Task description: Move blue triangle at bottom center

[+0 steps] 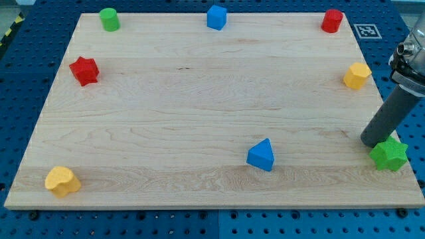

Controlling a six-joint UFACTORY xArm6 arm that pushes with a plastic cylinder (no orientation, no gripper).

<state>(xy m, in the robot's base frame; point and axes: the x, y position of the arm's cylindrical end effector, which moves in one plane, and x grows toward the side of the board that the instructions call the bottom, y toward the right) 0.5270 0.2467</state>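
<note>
Blue and wedge-shaped, the small plastic triangle block (261, 155) lies on the pale wooden desk (199, 99) near the view's bottom, a little right of centre, well apart from my tip (370, 141). My tip, the lower end of a dark rod with no jaws to part or clench, holds nothing and rests at the desk's right edge, just beside the green star block (389, 155), seemingly touching it.

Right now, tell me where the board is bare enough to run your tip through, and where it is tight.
The middle is bare, from the red star across to the yellow block. So is the bottom edge between the yellow heart and the blue triangle. It is tight at the view's right, where my tip stands beside the green star.
</note>
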